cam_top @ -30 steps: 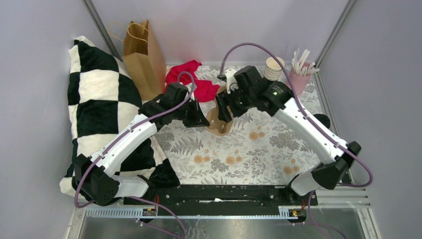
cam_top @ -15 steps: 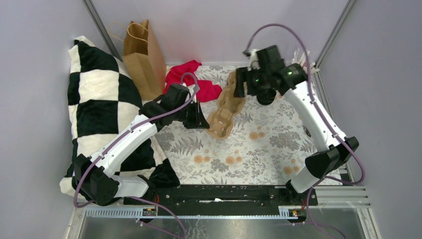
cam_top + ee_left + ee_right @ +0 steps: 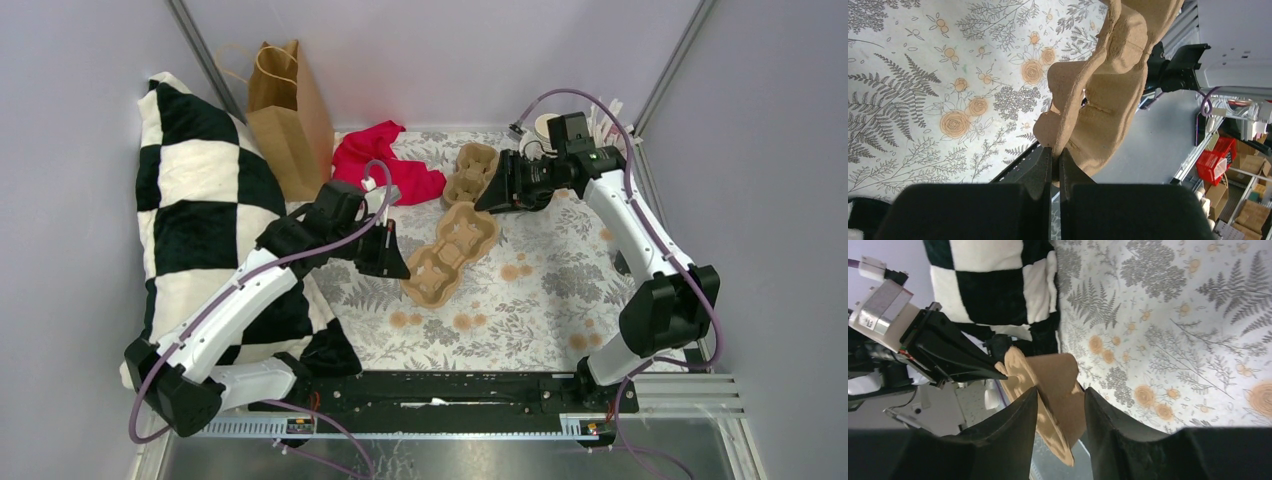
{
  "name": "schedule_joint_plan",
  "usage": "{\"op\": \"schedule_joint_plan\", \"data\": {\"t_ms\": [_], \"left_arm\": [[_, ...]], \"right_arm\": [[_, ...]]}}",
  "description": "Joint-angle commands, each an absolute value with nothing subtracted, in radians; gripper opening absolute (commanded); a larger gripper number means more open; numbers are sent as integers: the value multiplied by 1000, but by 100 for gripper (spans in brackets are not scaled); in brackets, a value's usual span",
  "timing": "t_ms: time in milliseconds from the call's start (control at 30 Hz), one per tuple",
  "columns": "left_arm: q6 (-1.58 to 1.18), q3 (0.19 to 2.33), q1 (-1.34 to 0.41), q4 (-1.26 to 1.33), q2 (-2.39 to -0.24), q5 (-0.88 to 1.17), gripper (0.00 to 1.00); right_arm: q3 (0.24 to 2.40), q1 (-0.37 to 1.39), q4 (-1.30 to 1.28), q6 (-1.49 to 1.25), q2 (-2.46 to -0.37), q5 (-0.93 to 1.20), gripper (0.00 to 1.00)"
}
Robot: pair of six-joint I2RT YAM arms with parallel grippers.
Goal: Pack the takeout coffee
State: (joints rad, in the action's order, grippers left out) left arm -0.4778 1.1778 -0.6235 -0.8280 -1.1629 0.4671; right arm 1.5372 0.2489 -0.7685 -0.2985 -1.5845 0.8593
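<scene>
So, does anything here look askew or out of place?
Yes. The brown moulded-pulp cup carrier is not lying flat: the left pincer is shut on its near edge, the right pincer straddles its far end, and it hangs tilted above the table. A red cloth lies crumpled at the back.

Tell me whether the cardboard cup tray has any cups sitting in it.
Empty. In the top view the cup tray shows its round wells bare, with no cup in any of them.
</scene>
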Motion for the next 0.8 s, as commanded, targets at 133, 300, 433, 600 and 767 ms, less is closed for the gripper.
{"op": "schedule_joint_plan", "data": {"t_ms": [133,300,433,600,767], "left_arm": [[-411,1145,-627,-818,-1086,530,0],[-414,1126,-627,-818,-1064,520,0],[-419,1105,-627,-817,-1042,518,0],[-430,1083,-627,-820,-1014,528,0],[-430,1084,-627,-821,-1012,549,0]], "right_arm": [[1435,252,-594,-383,-1500,1113,39],[1381,253,-576,-399,-1468,1127,44],[1339,253,-565,-411,-1445,1121,49],[1289,253,-553,-414,-1414,1119,39],[1244,253,-463,-480,-1399,1134,33]]}}
